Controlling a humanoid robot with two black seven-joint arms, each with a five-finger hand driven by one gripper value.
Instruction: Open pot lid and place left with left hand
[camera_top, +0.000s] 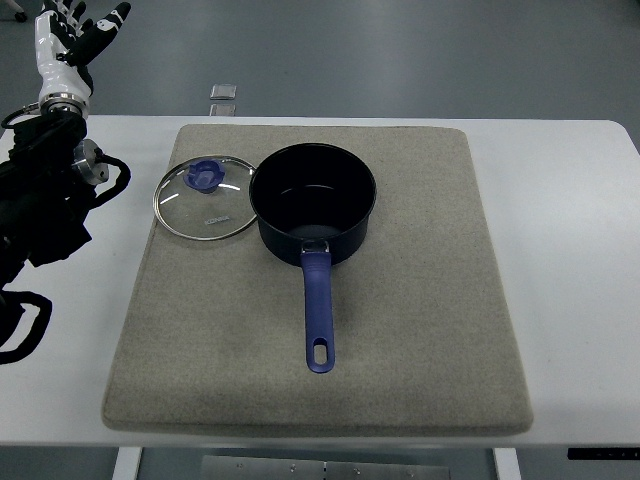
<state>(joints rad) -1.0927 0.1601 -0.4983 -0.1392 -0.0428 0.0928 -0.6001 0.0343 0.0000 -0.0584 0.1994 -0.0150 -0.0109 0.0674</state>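
Robot hand (80, 38) of the left arm sits up at the eleven o'clock corner of the view, raised off the worktop (570, 260), its white and black fingers (112, 20) spread loosely and holding nothing. No right arm shows anywhere.

Nearest the camera, at six o'clock, the front edge of a grey felt mat (400, 350) runs across the white worktop. On it the pot's blue handle (318, 312) points straight back toward six o'clock, ending in a hanging loop. Further in, at the centre, stands the dark blue pot (313, 205), uncovered, with its inside bare as far as one can see. At nine o'clock from the pot lies the glass lid (205, 198), flat on the mat with its blue knob (204, 178) up, its steel rim just beside or touching the pot wall; which of the two cannot be told. The lid's far left edge reaches the mat's border. Beyond the mat, at twelve o'clock, a small pale object (223, 92) rests near the worktop's back edge.

By the look of it the lid is off and set left, so the task seems complete. What remains is only for the arm to retire clear, without brushing the lid.
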